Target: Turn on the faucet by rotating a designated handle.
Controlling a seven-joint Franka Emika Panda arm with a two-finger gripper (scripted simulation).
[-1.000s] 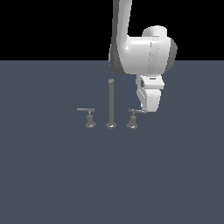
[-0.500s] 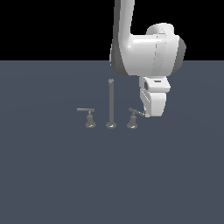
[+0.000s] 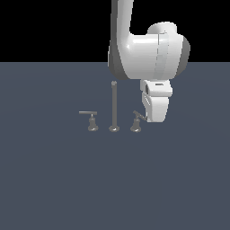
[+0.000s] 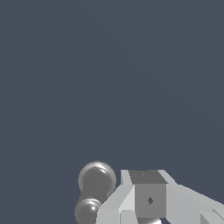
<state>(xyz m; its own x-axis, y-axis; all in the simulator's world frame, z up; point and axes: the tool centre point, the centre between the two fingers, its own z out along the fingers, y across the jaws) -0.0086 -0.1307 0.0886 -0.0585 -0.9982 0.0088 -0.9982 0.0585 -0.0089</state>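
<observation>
On the flat dark grey-blue counter [image 3: 54, 179], near mid-scene: small grey metal three-piece faucet [image 3: 114, 108], tall thin spout pipe upright between two short levers. At the exterior view's right of the pipe, short flared grey designated handle [image 3: 136, 122], thin bar angled down toward the white gripper [image 3: 152, 117] lowered just beside it, apparently touching. Cannot tell how far apart the gripper's fingers are or whether anything is grasped; mirror-image left lever [image 3: 91, 120] well apart.
</observation>
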